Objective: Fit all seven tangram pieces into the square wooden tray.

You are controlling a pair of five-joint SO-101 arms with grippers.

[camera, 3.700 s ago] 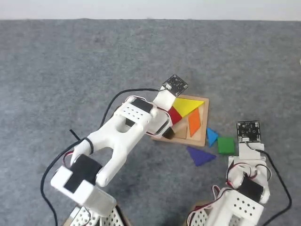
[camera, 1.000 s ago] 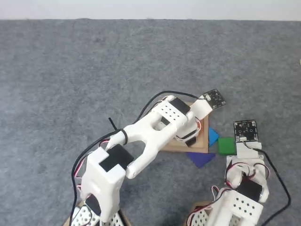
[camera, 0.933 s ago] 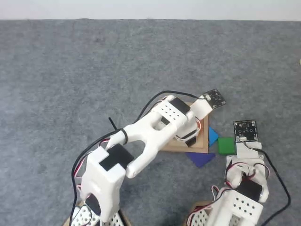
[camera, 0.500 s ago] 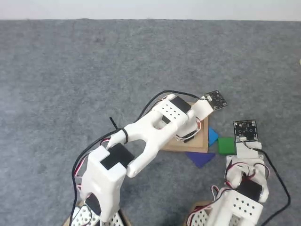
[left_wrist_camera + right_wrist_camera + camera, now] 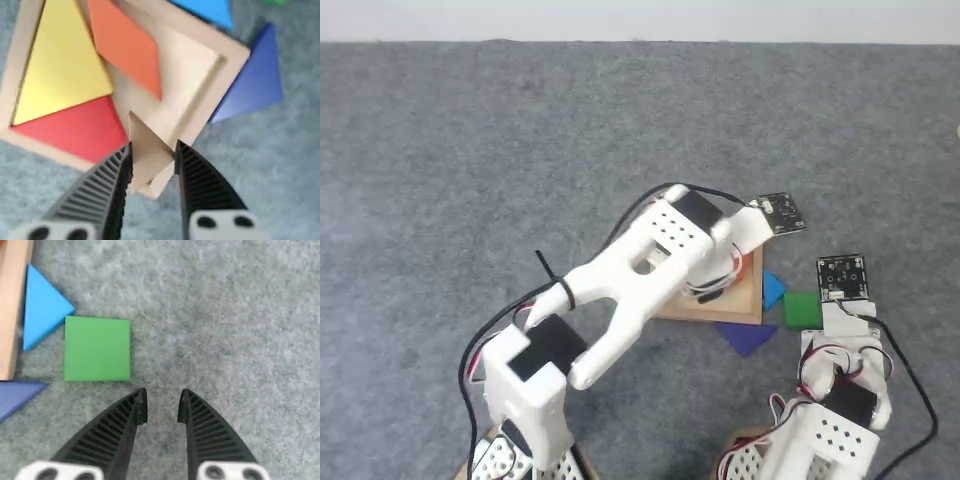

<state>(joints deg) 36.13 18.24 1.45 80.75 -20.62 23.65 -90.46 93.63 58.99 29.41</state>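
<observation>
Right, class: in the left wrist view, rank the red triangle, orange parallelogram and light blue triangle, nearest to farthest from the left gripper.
1. red triangle, in the tray, beside the left gripper.
2. orange parallelogram, deeper in the tray.
3. light blue triangle, outside the tray.

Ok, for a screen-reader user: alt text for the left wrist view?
The left gripper grips a tan triangle over the wooden tray's corner. A yellow triangle, red piece and orange parallelogram lie inside; a dark blue triangle and light blue triangle rest outside.
</observation>
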